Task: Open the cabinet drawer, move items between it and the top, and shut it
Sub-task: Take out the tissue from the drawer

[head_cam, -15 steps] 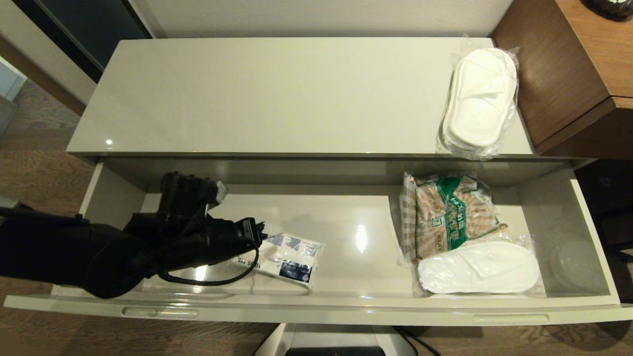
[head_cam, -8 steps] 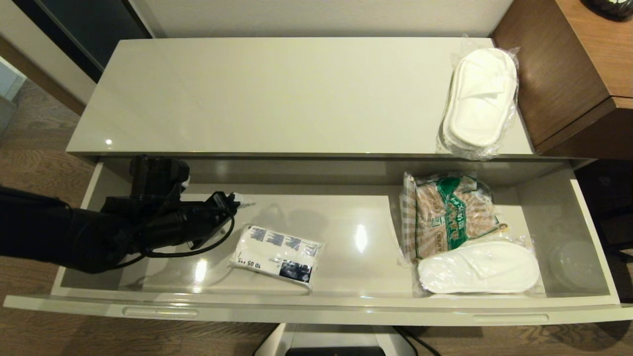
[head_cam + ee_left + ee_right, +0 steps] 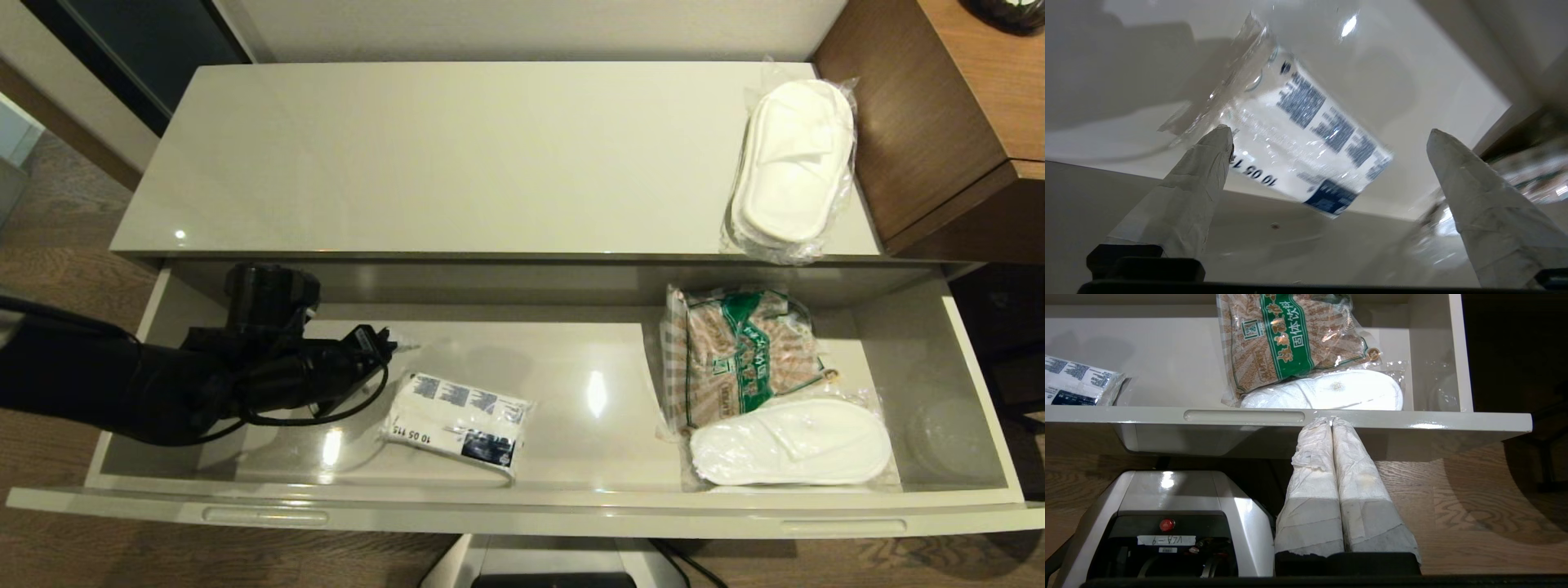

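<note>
While the left tool [image 3: 392,343] hovers released just beside the tissue pack [image 3: 459,422] in the open cabinet drawer [image 3: 522,514], the right tool [image 3: 1332,421] waits clenched in front of its rim.

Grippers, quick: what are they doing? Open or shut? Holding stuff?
Left gripper: open, empty, in the drawer by the tissue pack.
Right gripper: shut, empty, in front of the drawer.
</note>
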You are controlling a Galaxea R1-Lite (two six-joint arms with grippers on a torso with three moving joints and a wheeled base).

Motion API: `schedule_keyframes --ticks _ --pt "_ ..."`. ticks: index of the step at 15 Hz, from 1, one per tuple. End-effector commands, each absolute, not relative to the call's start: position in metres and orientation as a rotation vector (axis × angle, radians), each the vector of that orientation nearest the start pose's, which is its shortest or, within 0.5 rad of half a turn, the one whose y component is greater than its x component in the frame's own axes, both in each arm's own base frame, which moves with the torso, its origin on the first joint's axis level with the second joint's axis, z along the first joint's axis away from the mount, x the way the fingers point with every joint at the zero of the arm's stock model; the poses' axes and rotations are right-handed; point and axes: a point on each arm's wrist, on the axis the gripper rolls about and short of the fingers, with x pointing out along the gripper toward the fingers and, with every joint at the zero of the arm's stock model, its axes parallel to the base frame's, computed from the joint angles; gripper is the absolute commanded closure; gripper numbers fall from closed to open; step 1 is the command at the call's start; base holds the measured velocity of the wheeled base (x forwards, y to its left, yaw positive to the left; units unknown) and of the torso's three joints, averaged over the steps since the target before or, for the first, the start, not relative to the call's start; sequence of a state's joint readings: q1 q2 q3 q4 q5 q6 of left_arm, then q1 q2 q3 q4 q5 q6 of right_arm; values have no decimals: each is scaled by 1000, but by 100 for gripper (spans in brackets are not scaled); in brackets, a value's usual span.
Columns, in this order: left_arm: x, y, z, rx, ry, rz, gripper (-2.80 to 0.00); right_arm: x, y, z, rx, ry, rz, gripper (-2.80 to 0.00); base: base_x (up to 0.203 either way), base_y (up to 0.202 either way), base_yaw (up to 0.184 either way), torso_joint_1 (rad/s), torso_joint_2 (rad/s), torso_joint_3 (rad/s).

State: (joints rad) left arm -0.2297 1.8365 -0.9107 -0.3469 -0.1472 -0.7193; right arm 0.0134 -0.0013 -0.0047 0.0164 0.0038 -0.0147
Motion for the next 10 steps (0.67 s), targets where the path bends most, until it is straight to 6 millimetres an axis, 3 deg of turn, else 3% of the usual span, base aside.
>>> schedule_keyframes --ticks 1,4,6,10 --pt "321 -78 137 -581 688 -170 -280 -24 0 75 -15 -5 18 0 0 0 0 0 0 0" --pt "331 -81 141 -580 663 -156 -280 -24 0 75 -15 -5 18 0 0 0 0 0 0 0" --pt "340 -85 145 -695 652 -126 -280 -24 0 75 -15 -5 18 0 0 0 0 0 0 0" --pt "360 -89 125 -737 653 -13 -280 -24 0 75 -15 -5 20 0 0 0 0 0 0 0"
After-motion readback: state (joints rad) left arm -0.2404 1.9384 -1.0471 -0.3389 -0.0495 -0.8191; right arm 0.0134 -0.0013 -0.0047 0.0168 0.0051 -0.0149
